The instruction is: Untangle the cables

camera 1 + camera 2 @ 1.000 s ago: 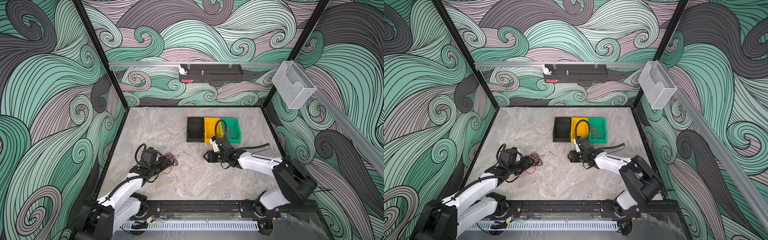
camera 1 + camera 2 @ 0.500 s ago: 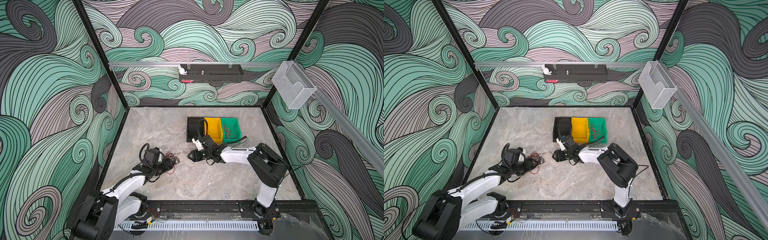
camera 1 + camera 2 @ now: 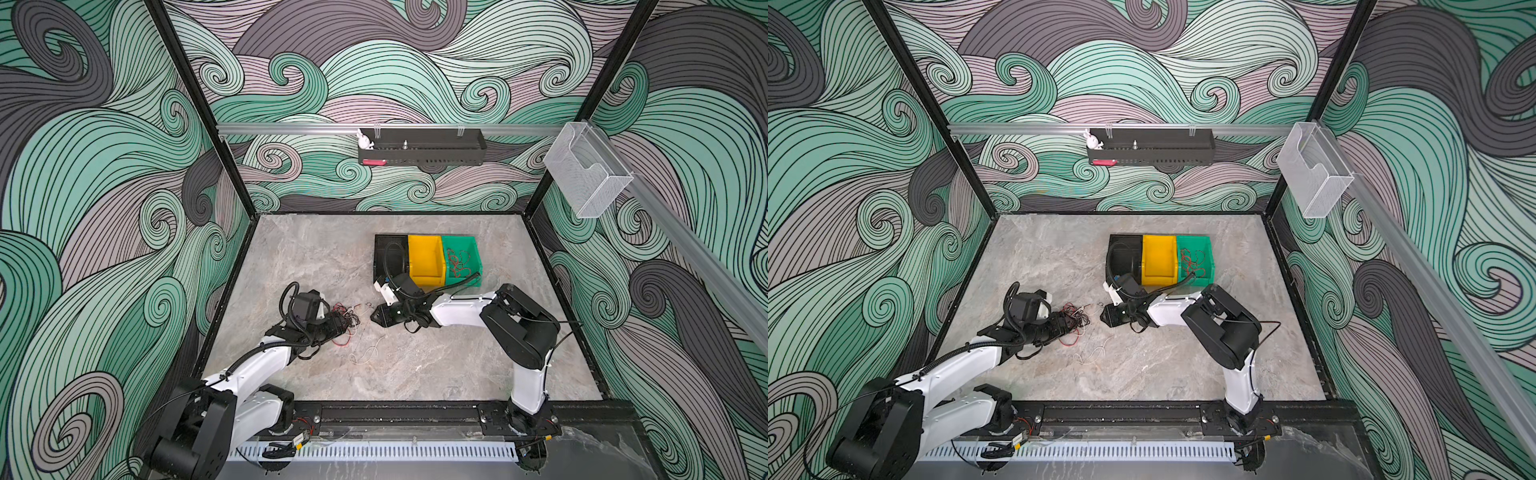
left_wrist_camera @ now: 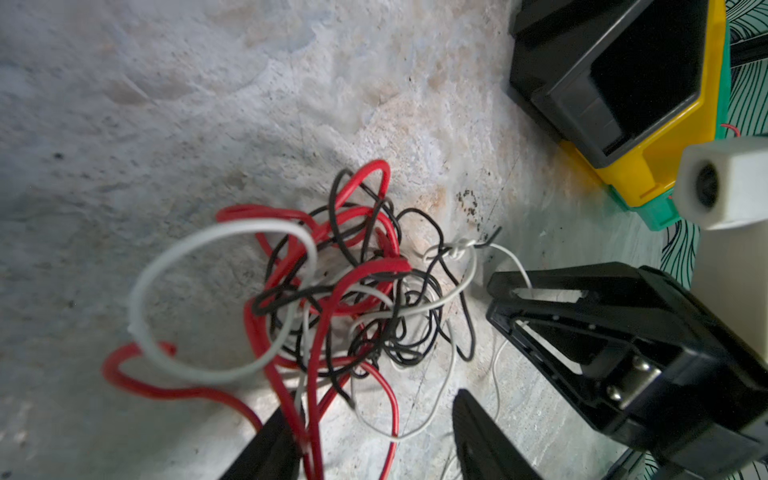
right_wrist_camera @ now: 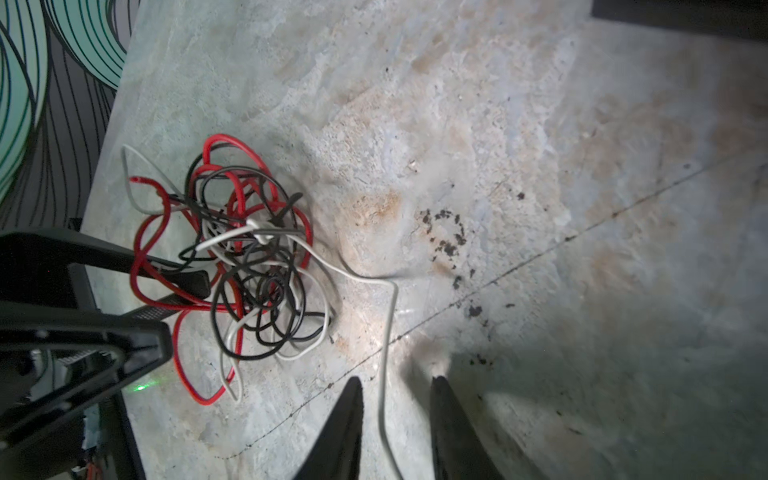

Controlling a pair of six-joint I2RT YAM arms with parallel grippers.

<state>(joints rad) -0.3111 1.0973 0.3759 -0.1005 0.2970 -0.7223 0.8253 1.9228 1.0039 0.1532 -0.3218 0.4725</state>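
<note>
The cables point(image 3: 345, 316) point(image 3: 1073, 318) lie as a red, black and white tangle point(image 4: 332, 291) point(image 5: 249, 257) on the stone table, left of centre. My left gripper point(image 3: 340, 325) point(image 4: 374, 403) is open at the tangle's near side, with red strands crossing one finger. One white cable point(image 5: 386, 332) trails out of the tangle and passes between the fingers of my right gripper point(image 3: 374, 316) point(image 5: 395, 380). Those jaws stand a little apart, clear of the cable on both sides. A loose white cable point(image 3: 365, 353) lies nearer the front.
Black point(image 3: 380, 257), yellow point(image 3: 424, 259) and green point(image 3: 457, 243) bins stand in a row just behind the right gripper. The green one holds a few red and black cables point(image 3: 457, 262). Black frame posts and patterned walls enclose the table.
The right arm has swung left from in front of the bins to the tangle's edge, and its jaws have narrowed around the white cable. The left gripper has stayed at the tangle.
</note>
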